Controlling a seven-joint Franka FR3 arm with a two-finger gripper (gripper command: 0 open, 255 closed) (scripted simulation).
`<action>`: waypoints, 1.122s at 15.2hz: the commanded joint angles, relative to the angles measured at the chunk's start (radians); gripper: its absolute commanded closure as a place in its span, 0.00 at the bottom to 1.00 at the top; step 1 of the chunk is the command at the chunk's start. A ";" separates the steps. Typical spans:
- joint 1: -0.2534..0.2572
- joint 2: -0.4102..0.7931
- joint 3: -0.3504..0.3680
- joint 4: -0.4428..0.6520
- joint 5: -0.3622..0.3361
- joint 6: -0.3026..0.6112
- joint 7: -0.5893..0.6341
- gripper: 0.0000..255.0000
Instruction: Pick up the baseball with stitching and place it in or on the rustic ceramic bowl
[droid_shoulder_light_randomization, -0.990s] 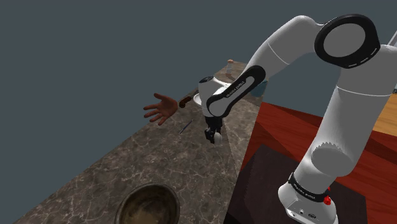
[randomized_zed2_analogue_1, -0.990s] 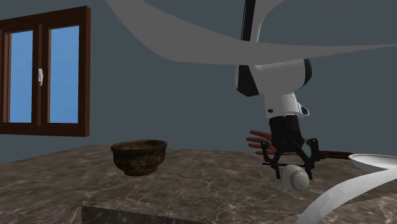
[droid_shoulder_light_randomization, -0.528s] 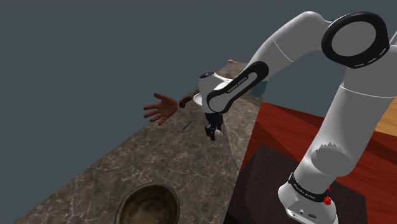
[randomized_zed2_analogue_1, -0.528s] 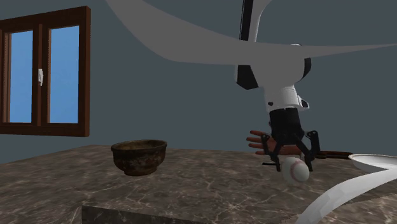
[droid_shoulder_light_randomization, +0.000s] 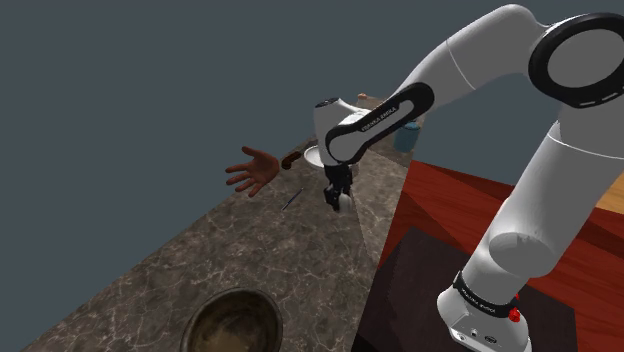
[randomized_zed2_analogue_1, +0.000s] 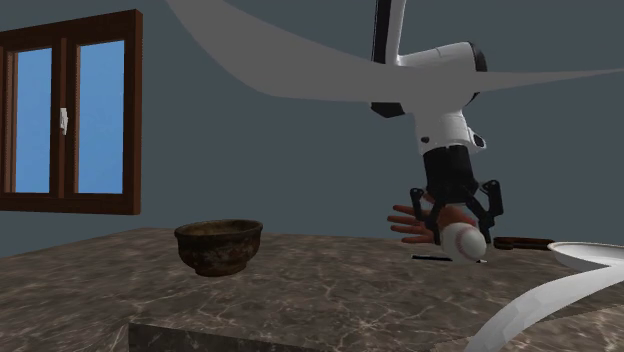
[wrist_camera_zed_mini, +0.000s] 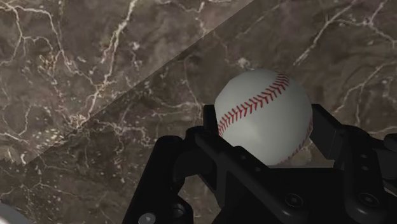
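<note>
The claw (randomized_zed2_analogue_1: 461, 238), clamped on the ball (wrist_camera_zed_mini: 264, 118), hangs above the countertop (randomized_zed2_analogue_1: 300, 290), the bowl (randomized_zed2_analogue_1: 218, 250) well apart toward the second exterior view's left.

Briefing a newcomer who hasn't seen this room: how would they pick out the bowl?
Start at the dark marbled counter. Toward the window side stands the bowl, alone and upright. It is brown, rough and mottled, unlike the white, red-stitched ball clasped in the robot's hand above the other end.

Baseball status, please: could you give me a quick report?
Gripper shut on baseball, held above countertop. Bowl empty, well apart. Hand model aside, not in the way.
</note>
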 joint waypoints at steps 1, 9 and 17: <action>0.001 -0.017 0.001 0.010 0.005 -0.027 -0.005 1.00; 0.002 -0.082 0.001 0.055 0.024 -0.135 -0.027 1.00; 0.004 -0.134 0.000 0.113 0.036 -0.242 -0.046 1.00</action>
